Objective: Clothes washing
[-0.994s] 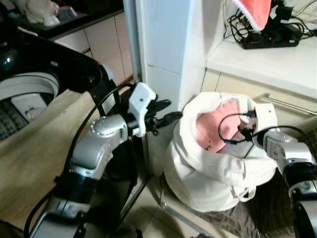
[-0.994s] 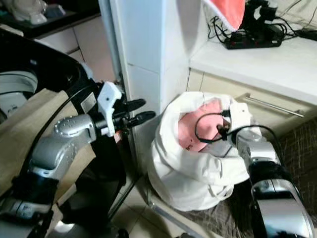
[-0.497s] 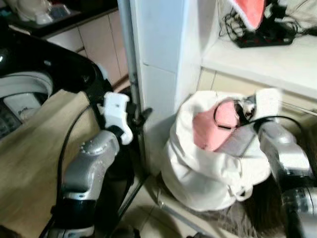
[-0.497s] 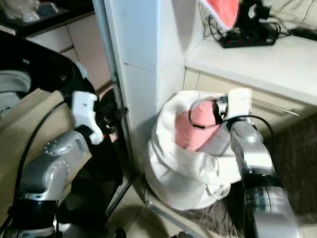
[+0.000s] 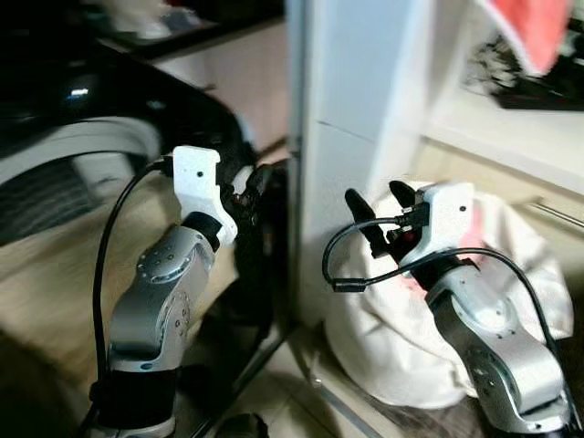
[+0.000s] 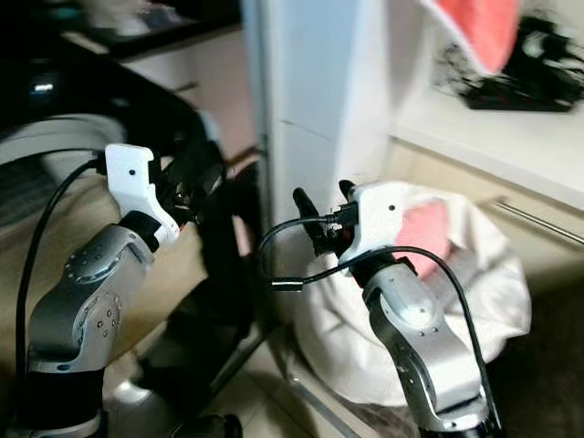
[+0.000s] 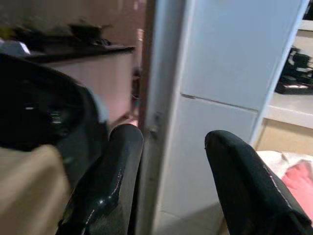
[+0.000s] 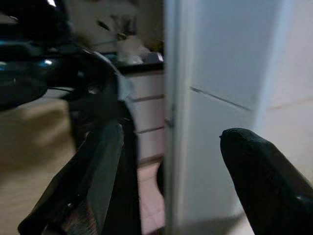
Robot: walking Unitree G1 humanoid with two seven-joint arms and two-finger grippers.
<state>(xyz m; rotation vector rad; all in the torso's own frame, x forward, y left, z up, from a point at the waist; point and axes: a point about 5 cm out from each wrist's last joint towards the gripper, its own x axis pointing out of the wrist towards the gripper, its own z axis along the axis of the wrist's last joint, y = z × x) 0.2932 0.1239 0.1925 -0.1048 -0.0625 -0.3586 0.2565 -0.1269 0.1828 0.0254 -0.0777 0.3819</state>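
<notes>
The white laundry bag (image 5: pixel 511 310) sits on the floor at the lower right of the head views, pushed up against the white cabinet (image 5: pixel 365 109). A bit of pink clothing (image 6: pixel 424 233) shows in its open mouth, partly hidden behind the right arm. The right hand (image 5: pixel 376 212) is raised in front of the bag, its two black fingers spread apart and holding nothing, just beside the cabinet's corner. The left hand (image 6: pixel 190 175), mid-left in the frame, is also released and empty, as the left wrist view shows; in the head views its fingers blur into the dark background.

At the upper left is the washing machine (image 5: pixel 82 155), with a dark lid and a pale rim around the drum; the blur hides the detail. Below it is a beige surface (image 5: pixel 55 274). The gap between machine and cabinet is narrow and shadowed. At the upper right a white table (image 6: pixel 511 146) carries a tangle of black cables and plugs (image 6: pixel 538 68), with a red cloth (image 6: pixel 479 27) hanging above, cut off by the frame's top edge.
</notes>
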